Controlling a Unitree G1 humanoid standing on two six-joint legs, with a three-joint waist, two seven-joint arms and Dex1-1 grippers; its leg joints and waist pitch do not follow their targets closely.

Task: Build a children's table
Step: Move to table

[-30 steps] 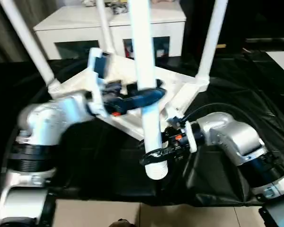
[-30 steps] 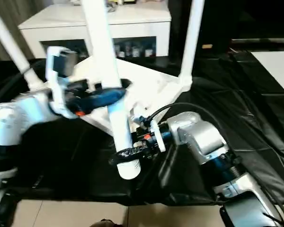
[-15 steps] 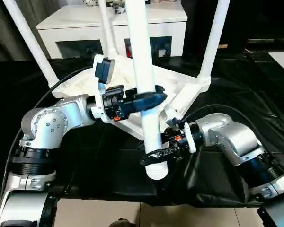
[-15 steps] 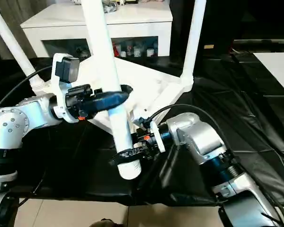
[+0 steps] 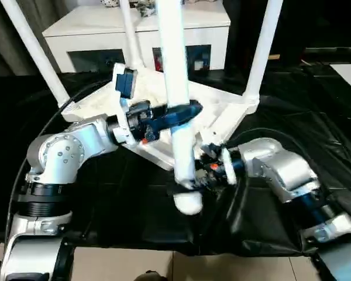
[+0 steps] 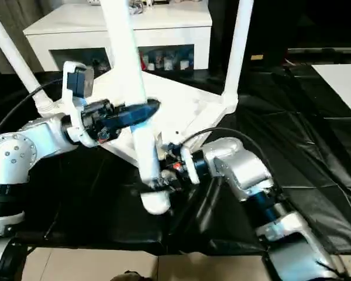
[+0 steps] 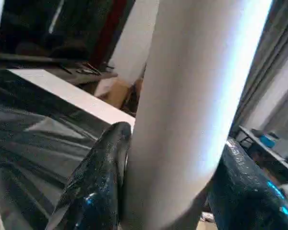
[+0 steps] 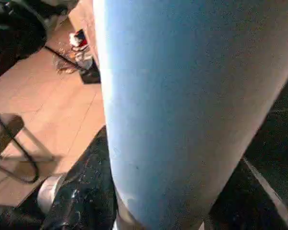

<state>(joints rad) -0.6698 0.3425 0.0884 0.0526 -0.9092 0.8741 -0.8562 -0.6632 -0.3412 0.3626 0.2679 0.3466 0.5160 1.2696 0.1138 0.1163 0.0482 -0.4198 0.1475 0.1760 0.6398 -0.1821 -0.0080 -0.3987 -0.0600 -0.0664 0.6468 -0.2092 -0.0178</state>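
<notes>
I see the white tabletop lying upside down on a black sheet, its ribbed underside facing up. Three white legs already stand in its corner sockets: one at the far left, one behind the centre, and one at the right. The fourth leg is held nearly upright in front of the near corner of the tabletop, its rounded lower end hanging clear above the sheet.

My left gripper reaches in from the left at mid-height. In the left wrist view one black finger lies against each side of the tube; whether they press firmly on it I cannot tell.

My right gripper comes in from the right, lower down, just above the rounded end. In the right wrist view its fingers are clamped on either side of the tube, so this gripper holds the leg.

Beyond the tabletop stands a white cabinet with dark glass doors. Pale floor shows along the near edge of the sheet.
</notes>
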